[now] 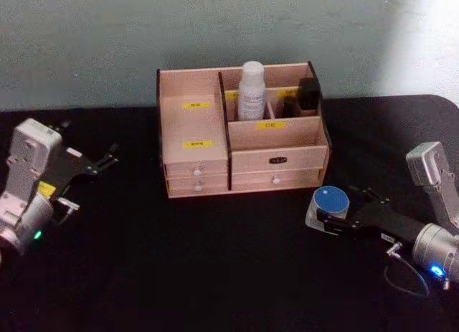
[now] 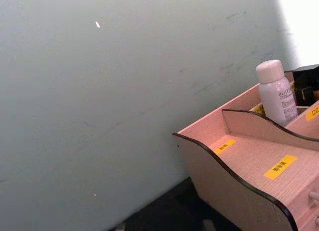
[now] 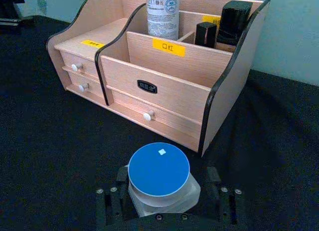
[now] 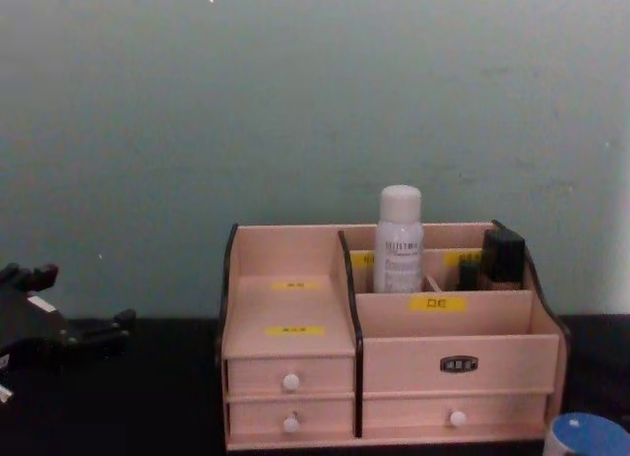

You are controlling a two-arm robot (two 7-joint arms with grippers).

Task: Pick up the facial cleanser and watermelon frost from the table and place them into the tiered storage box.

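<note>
The facial cleanser (image 1: 252, 90), a tall white bottle, stands upright in a back compartment of the tiered storage box (image 1: 208, 167); the left wrist view shows the bottle (image 2: 275, 91) too. The watermelon frost (image 1: 331, 201), a squat jar with a blue lid, sits on the black table right of the box's front. My right gripper (image 1: 343, 207) is open around it, one finger on each side of the jar (image 3: 159, 172), close to its wall. At the table's left side my left gripper (image 1: 111, 158) hangs open and holds nothing, well away from the box.
A small black bottle (image 1: 309, 94) and a smaller dark item (image 3: 205, 34) stand in the box's back right compartments. The box's front has drawers with white knobs (image 3: 147, 115). A pale wall (image 4: 295, 101) rises behind the table.
</note>
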